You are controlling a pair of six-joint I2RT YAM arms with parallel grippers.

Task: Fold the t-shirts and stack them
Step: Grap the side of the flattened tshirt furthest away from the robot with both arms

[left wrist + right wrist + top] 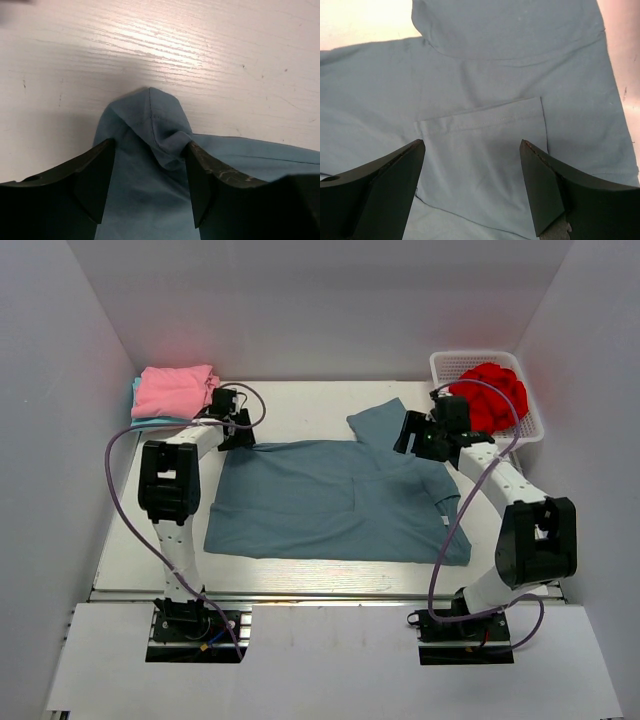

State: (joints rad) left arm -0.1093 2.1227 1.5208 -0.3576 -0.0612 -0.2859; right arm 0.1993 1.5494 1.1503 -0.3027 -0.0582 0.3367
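A dusty blue-grey t-shirt (330, 500) lies spread on the table's middle, partly folded, with one sleeve (382, 422) pointing to the back. My left gripper (235, 435) is open over the shirt's back left corner (152, 120), its fingers either side of the bunched cloth. My right gripper (408, 440) is open above the shirt's back right part, over a folded sleeve hem (485, 120). A pink tee (175, 390) lies folded on a teal one (150, 420) at the back left. A red tee (490, 395) lies crumpled in the basket.
A white mesh basket (450, 365) stands at the back right corner. White walls close in the table on three sides. Bare wooden table top (300, 405) shows behind the shirt and along its left side.
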